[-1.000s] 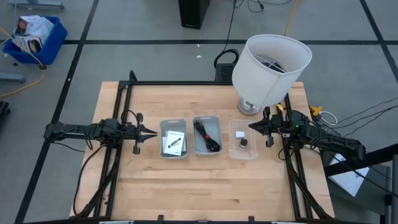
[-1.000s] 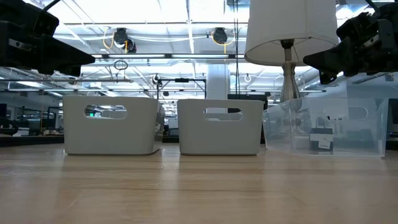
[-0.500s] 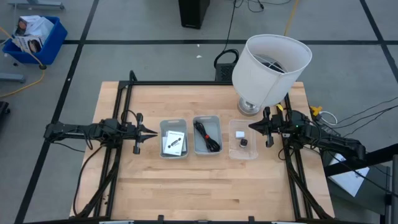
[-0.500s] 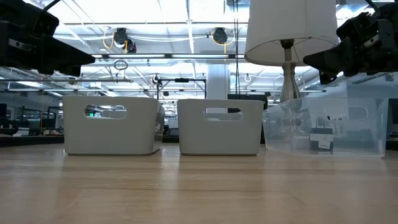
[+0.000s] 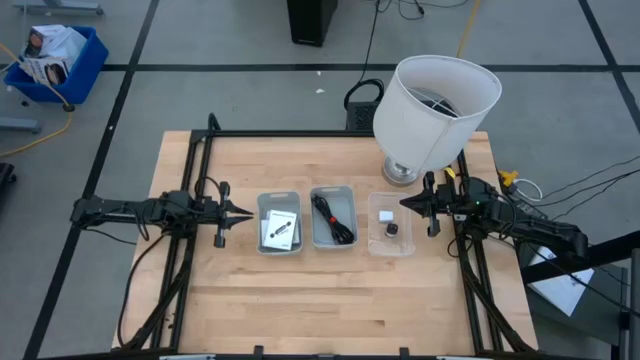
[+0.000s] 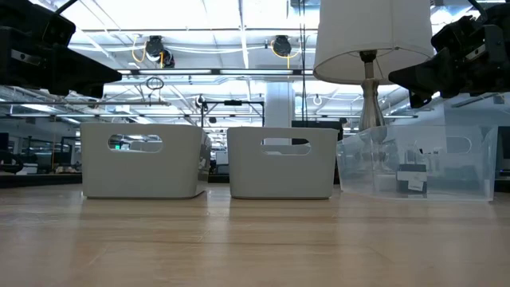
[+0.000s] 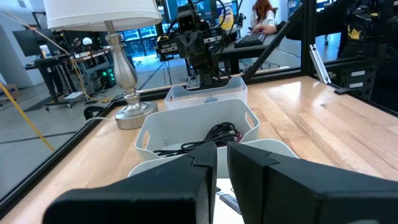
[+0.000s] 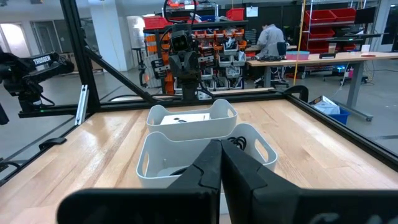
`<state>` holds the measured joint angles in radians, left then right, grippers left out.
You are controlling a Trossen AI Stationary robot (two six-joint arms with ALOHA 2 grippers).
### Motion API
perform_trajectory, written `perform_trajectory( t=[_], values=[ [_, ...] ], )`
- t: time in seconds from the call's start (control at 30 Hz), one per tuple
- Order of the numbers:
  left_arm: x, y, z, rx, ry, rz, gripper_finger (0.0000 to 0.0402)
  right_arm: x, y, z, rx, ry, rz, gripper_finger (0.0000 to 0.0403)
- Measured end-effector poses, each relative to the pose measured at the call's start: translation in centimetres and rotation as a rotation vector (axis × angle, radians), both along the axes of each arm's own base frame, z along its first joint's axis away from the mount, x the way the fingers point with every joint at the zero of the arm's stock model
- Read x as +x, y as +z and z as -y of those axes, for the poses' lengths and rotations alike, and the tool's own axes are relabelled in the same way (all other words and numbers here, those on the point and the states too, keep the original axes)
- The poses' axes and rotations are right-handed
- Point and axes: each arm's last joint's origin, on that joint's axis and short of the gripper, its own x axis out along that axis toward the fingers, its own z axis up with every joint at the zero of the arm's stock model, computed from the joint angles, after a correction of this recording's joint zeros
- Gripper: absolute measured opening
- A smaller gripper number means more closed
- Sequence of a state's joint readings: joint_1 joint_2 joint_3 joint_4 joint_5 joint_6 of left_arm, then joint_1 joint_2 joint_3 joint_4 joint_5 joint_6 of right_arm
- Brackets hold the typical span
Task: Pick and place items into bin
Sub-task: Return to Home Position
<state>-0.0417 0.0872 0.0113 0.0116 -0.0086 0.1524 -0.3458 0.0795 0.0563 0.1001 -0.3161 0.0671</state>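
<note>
Nothing has moved. Left gripper [image 5: 236, 212] and right gripper [image 5: 408, 204] are parked, the left slightly open, the right shut; clearance from bins [image 5: 261, 226] should be kept.

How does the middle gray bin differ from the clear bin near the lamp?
The middle gray bin is opaque; the clear bin is see-through. The middle gray bin holds a black cable; the clear bin holds a small white block and a small black cube. Both stand upright on the table in one row.

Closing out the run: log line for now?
left gripper: beside left gray bin, slightly open, empty | right gripper: beside clear bin, shut, empty | black cable: in middle gray bin
</note>
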Motion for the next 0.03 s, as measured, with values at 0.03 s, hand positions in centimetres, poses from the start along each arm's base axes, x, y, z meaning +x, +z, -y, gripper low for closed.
perform_trajectory(
  t=[0.03],
  values=[
    [0.0,0.0,0.0,0.0,0.0,0.0,0.0047,0.0,0.0,0.0,0.0,0.0,0.0,0.0004]
  ],
)
